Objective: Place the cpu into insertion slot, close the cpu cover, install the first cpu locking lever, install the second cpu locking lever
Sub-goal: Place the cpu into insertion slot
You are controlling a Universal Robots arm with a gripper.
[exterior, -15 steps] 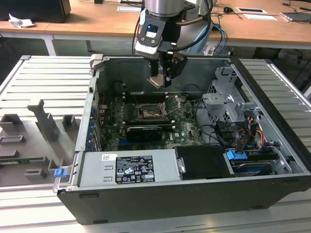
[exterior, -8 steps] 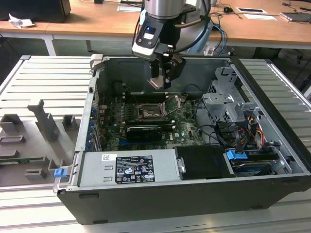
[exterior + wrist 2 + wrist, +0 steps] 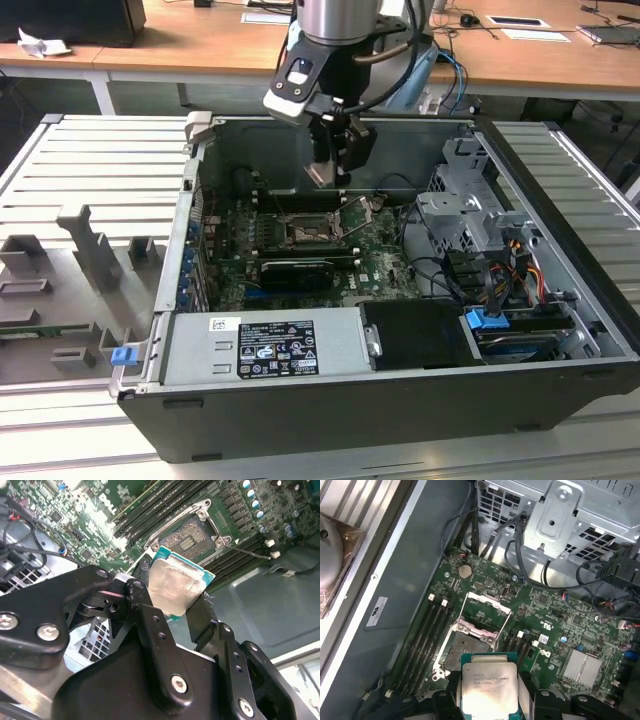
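In the exterior view, the slot (image 3: 305, 232) is lying bare in the board (image 3: 385, 262). Its cover (image 3: 490, 603) is standing open in the first wrist view. Above the slot and apart from it, the gripper (image 3: 330, 168) is clamping the cpu (image 3: 320, 176). The drive cage (image 3: 470, 215) is sitting toward the exterior view's right.

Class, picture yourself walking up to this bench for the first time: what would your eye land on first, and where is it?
The gripper hangs inside the open computer case, shut on the cpu, whose silvery face stands out against the black fingers. Below it and apart from it, the insertion slot lies bare on the green circuit board.
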